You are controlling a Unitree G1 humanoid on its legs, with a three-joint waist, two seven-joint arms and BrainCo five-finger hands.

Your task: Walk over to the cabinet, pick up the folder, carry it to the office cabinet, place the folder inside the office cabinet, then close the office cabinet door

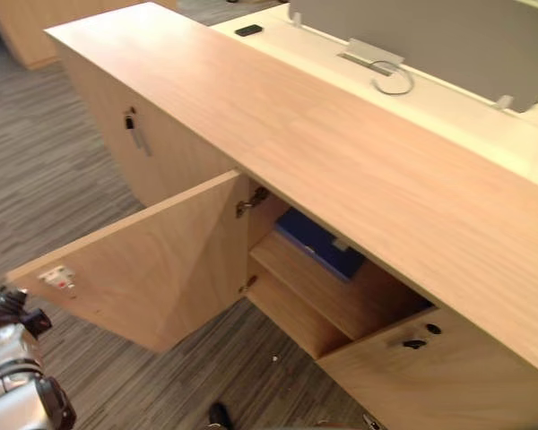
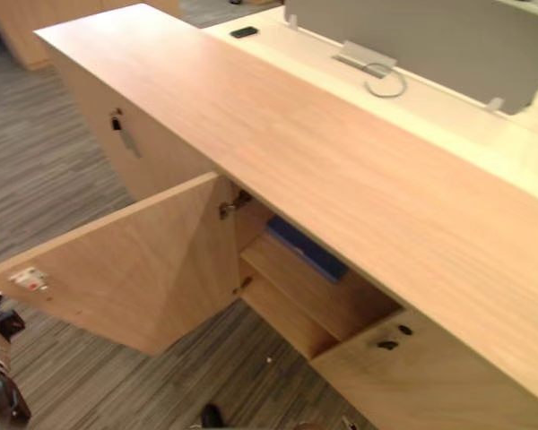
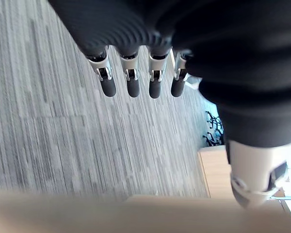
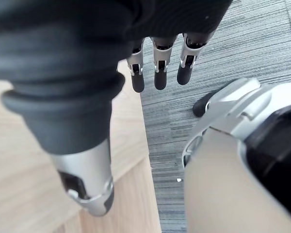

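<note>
Folder: flat, blue, rectangular, lying on the wooden shelf inside the light wood-grain office cabinet. Hinged door swung open. Left hand, right hand: fingers straight, released, empty, above striped grey carpet.

Pale, fine-grained wood: office cabinet and its door. Deep blue: folder. Grey with thin dark and light streaks: carpet. Cream: desk. Plain grey: partition. Silver fingers, dark tips, black ribbed cover: left hand.
</note>
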